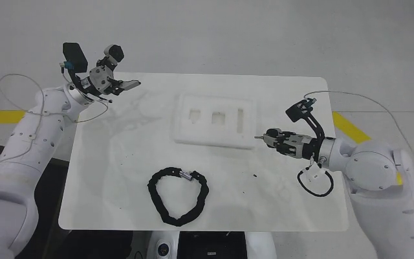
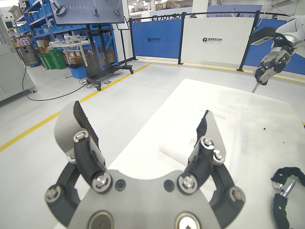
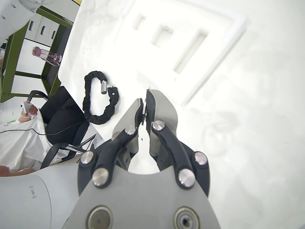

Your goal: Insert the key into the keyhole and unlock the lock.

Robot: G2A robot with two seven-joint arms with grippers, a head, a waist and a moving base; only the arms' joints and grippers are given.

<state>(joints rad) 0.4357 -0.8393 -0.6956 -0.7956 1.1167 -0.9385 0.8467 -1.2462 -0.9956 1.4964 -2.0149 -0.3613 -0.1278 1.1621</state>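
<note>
A black fabric-covered chain lock (image 1: 169, 204) lies in a loop near the table's front edge, its metal cylinder (image 1: 187, 175) at the loop's far side. The lock (image 3: 100, 110) and cylinder (image 3: 103, 87) also lie beyond my right gripper (image 3: 143, 101), which is shut on the key (image 3: 143, 116). In the top view my right gripper (image 1: 265, 136) hovers right of the foam tray, with the key (image 1: 259, 137) pointing left. My left gripper (image 2: 141, 113) stands open and holds nothing, raised over the table's back left corner (image 1: 124, 69). The lock's cylinder (image 2: 287, 187) is in the left wrist view too.
A white foam tray (image 1: 183, 123) with three recesses sits at the table's back centre. A black cable loop (image 1: 315, 182) hangs under the right arm near the table's right edge. A green cart with a bottle (image 3: 47, 54) stands off the table.
</note>
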